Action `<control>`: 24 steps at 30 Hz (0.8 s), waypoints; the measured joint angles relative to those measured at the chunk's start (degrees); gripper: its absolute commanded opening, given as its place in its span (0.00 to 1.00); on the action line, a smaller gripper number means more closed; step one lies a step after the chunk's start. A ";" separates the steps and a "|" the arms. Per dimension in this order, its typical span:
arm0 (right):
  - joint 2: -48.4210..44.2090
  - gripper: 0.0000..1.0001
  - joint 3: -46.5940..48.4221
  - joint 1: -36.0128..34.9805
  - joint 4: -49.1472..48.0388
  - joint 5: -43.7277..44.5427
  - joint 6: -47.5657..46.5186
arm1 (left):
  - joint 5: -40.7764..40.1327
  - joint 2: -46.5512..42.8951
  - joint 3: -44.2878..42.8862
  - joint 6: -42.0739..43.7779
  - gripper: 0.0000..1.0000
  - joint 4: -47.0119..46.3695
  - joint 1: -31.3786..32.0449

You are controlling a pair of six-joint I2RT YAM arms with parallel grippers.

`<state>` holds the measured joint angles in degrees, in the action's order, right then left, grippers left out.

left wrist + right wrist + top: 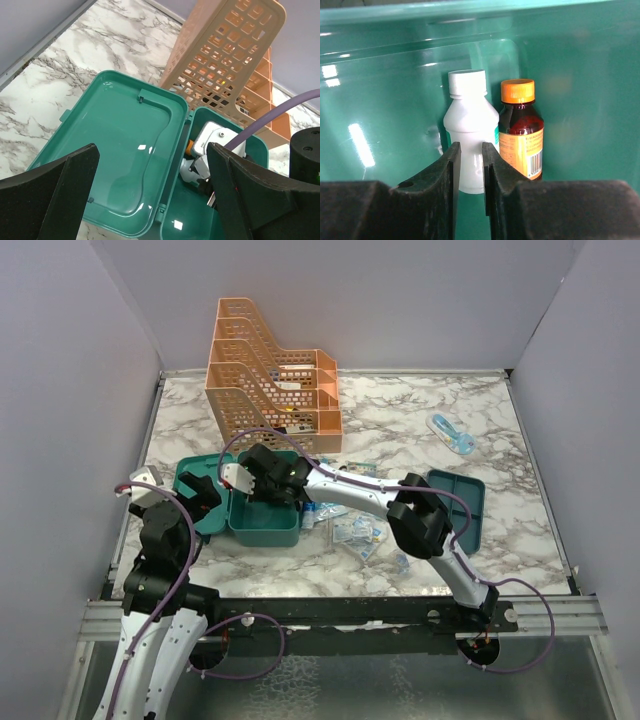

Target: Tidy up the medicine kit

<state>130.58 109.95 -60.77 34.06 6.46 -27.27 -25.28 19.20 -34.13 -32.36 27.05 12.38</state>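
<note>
Plainly, the right arm is the busy one. Its claw (470, 147) is sunk inside the open medicine kit (265, 527), which sits at the near left of the marble worktop (420, 420) with its lid (115, 140) folded flat to the left. The fingers are narrowed to a thin slit, not touching, with nothing between them. Straight ahead of that slit a white bottle (467, 120) lies on its side, cap toward the far wall, with an amber, orange-capped bottle (520, 135) just beside it on the right (long axes flat along the kit's floor, both free of the claw).

The left claw (152, 150) hovers over the lid, spread wide and empty.

I'd judge the next pick lies to the right of the kit. Loose packets (355, 532) are scattered between the kit and the teal divided tray (460, 502), on the right arm's side. An orange file rack (270, 370) stands behind.
</note>
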 measured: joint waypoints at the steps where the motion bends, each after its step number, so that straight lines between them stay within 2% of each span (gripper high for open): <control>1: -0.04 0.19 0.00 -0.04 0.04 0.15 -0.09 | -0.04 -0.15 0.00 0.02 0.93 -0.09 0.00; 19: -1.18 0.18 -1.14 0.42 4.74 7.06 -3.15 | -0.11 -1.79 0.00 0.63 0.93 -0.90 0.00; 21: -1.53 0.21 -1.44 0.63 5.20 7.41 -3.50 | -0.11 -2.03 0.00 0.87 0.93 -0.92 0.00; 24: -1.73 0.32 -1.49 1.07 5.92 7.56 -3.45 | -0.11 -2.14 0.00 1.18 0.93 -0.92 0.00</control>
<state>128.86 108.47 -59.70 39.99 14.02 -30.72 -25.39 17.06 -34.13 -31.18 26.13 12.38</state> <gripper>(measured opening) 0.211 0.927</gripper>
